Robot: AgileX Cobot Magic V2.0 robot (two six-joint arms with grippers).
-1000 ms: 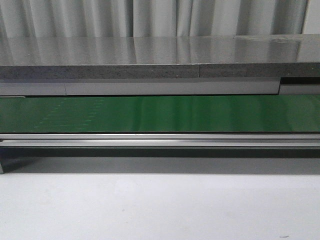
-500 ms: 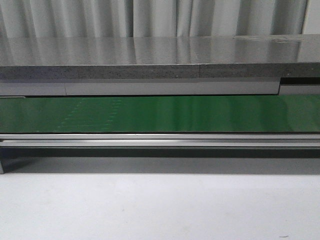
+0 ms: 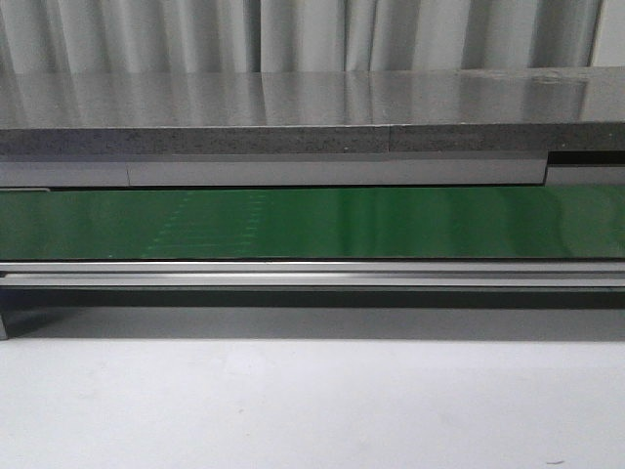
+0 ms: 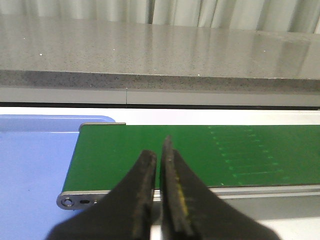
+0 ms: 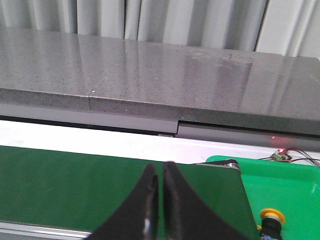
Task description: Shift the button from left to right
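**Ana:** Button [image 5: 271, 216] first — where does it sit against the green conveyor belt [image 3: 312, 223]?

**Ben:** Just past the belt's right-hand end, on a bright green tray [image 5: 290, 192] that butts up against that end. Only the right wrist view catches it, down at the frame's edge.

**Ana:** What does it look like?

**Ben:** A round yellow-orange cap, domed like a mushroom, with a darker ring in its middle. Below the cap is a black body with a small green mark on it; most of that body is cut off by the frame, so I cannot tell its full shape.

**Ana:** And the right gripper [image 5: 159, 181]?

**Ben:** Its two black fingers are pressed nearly together, only a thin slit between them, with nothing held. It hangs over the belt near that same end, apart from the button.

**Ana:** The left gripper [image 4: 159, 155]?

**Ben:** Same: fingers closed to a narrow slit, nothing between them. It hangs over the belt's opposite end, where the roller [image 4: 67, 201] shows, and a blue tray [image 4: 35, 165] lies just beyond that end.

**Ana:** Anything behind the belt?

**Ben:** A grey speckled stone counter [image 3: 293, 107] runs along its far side, with pale curtains [image 3: 293, 34] behind it. From the front, the belt's surface shows faint dotted lines.
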